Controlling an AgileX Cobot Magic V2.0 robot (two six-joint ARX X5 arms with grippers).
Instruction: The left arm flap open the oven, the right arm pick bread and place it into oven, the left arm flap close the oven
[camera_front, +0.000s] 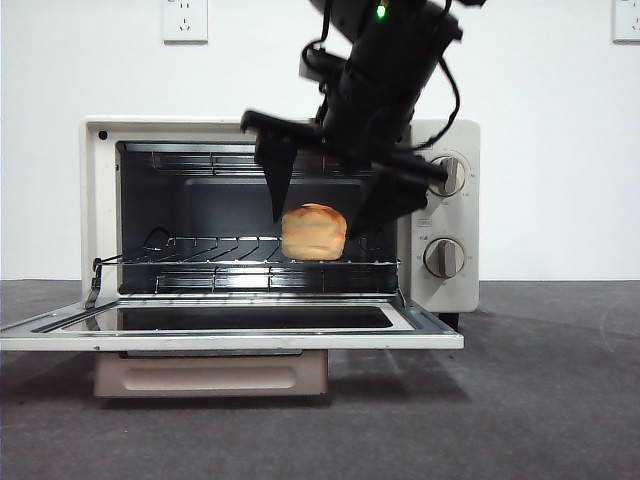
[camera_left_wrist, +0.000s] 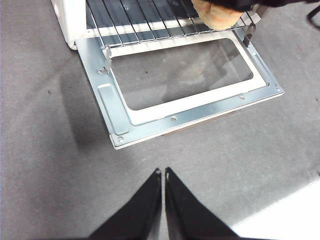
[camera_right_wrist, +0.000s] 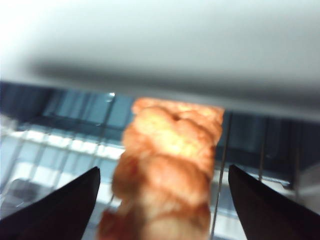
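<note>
The cream-white oven (camera_front: 100, 200) stands with its glass door (camera_front: 230, 325) folded down flat. The golden-orange bread (camera_front: 313, 232) rests on the wire rack (camera_front: 200, 250), toward the rack's right side. My right gripper (camera_front: 320, 220) reaches down into the oven mouth, open, with one jaw on each side of the bread and a gap to both. In the right wrist view the bread (camera_right_wrist: 167, 170) lies between the spread jaws of the right gripper (camera_right_wrist: 163, 169). My left gripper (camera_left_wrist: 162, 172) is shut and empty, above the grey table in front of the door (camera_left_wrist: 175, 115).
The door's beige handle (camera_front: 210, 375) hangs below its front edge. Two knobs (camera_front: 445, 215) are on the oven's right panel. The left wrist view shows the bread (camera_left_wrist: 217, 15) on the rack (camera_left_wrist: 140, 20) and a pale table edge (camera_left_wrist: 285, 215).
</note>
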